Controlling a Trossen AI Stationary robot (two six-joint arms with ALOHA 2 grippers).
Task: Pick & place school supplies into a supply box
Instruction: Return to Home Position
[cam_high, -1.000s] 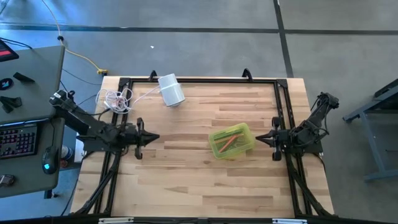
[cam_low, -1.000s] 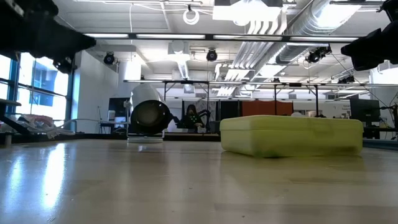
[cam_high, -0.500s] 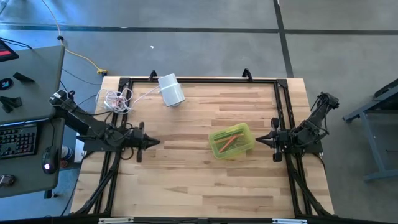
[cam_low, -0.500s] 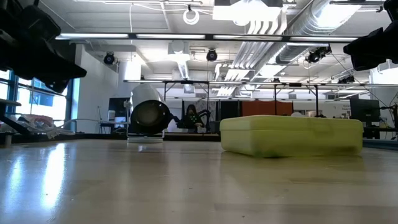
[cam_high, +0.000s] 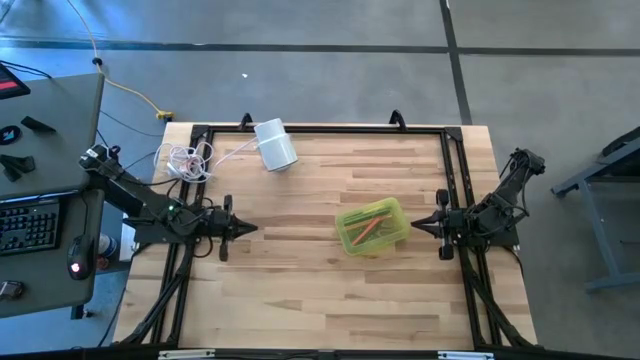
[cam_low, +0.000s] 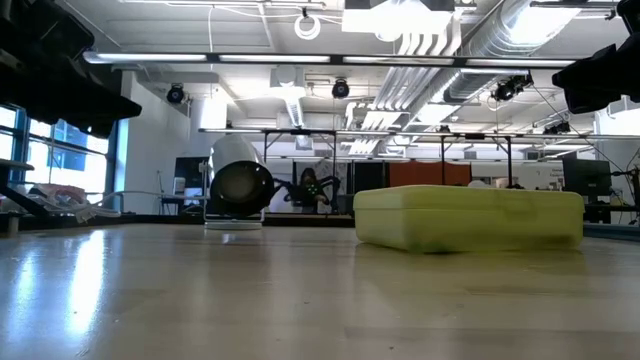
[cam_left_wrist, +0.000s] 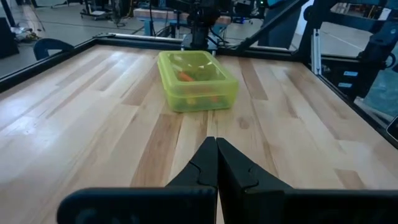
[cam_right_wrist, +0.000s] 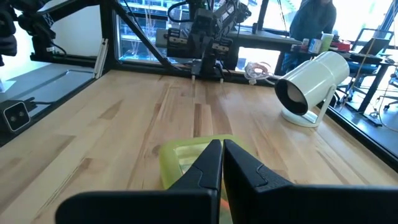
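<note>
The supply box (cam_high: 372, 227) is a translucent yellow-green case lying flat on the wooden table, right of centre, with its lid down. An orange pen (cam_high: 369, 226) and green ones show through the lid. The box also shows in the low view (cam_low: 468, 217) and in both wrist views (cam_left_wrist: 196, 79) (cam_right_wrist: 180, 158). My left gripper (cam_high: 252, 228) (cam_left_wrist: 216, 142) is shut and hovers to the box's left, pointing at it from well away. My right gripper (cam_high: 414, 226) (cam_right_wrist: 222, 144) is shut and hovers just off the box's right end. No loose supplies show on the table.
A white cylinder (cam_high: 275, 145) (cam_right_wrist: 311, 84) lies near the far edge, and a coiled white cord (cam_high: 188, 160) sits at the far left corner. A black frame (cam_high: 320, 128) runs around the table. Bare wood spreads between the left gripper and the box. A person (cam_right_wrist: 314, 18) stands beyond the table.
My left arm has sunk lower over the table's left side and shifted slightly toward the near edge. The box and my right arm have stayed where they were.
</note>
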